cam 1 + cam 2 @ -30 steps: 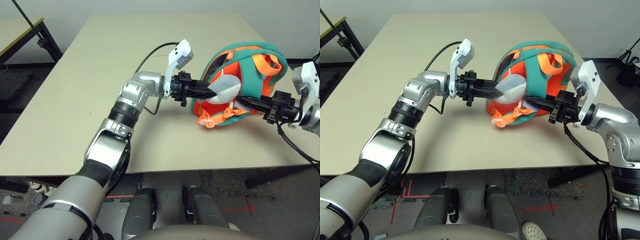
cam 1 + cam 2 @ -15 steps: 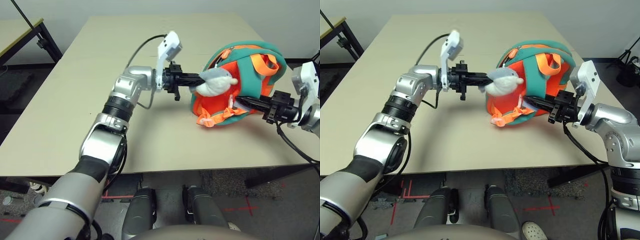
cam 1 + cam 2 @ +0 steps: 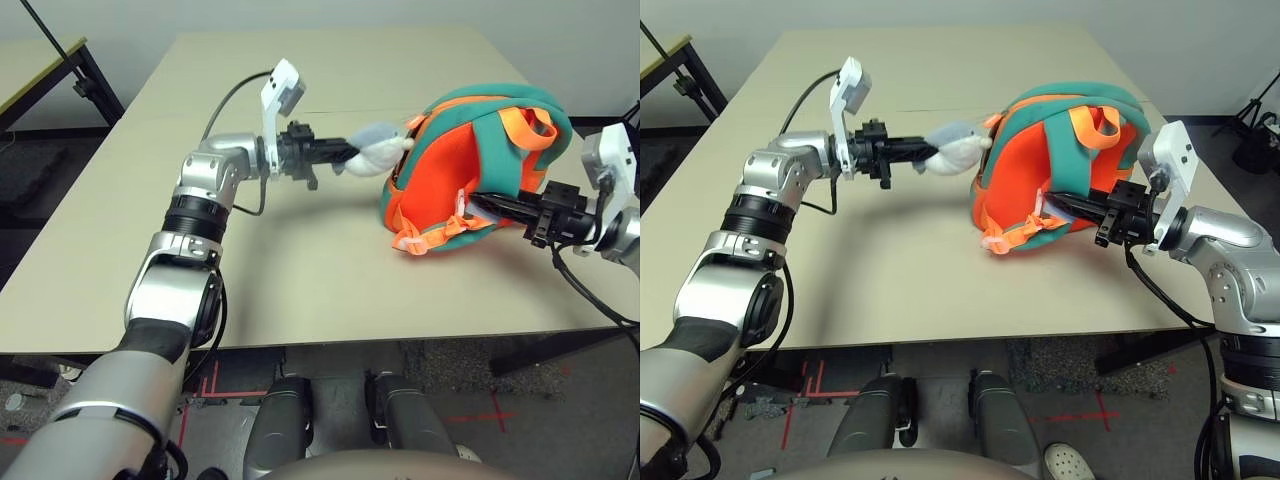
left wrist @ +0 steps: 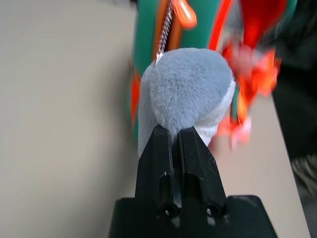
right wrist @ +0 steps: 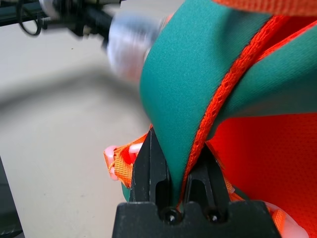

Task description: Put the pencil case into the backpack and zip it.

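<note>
The teal backpack (image 3: 480, 160) stands on the table with its orange back panel facing me. My left gripper (image 3: 350, 155) is shut on the grey-white plush fish (image 3: 375, 157), which hangs from the backpack's zipper by a small chain (image 4: 165, 30), and holds it out to the left of the bag. The fish (image 4: 190, 94) sits pinched between the black fingers. My right gripper (image 3: 478, 203) is shut on a teal strap with orange trim (image 5: 198, 99) at the bag's near right side. The pencil case is out of view.
The beige table (image 3: 290, 260) stretches wide around the bag. Another table's edge (image 3: 45, 60) stands at the far left. Loose orange strap ends with white clips (image 3: 425, 235) lie at the bag's front.
My left gripper has pulled the plush fish leftward, away from the bag, and the arm has swung back. The right gripper has stayed put on the strap.
</note>
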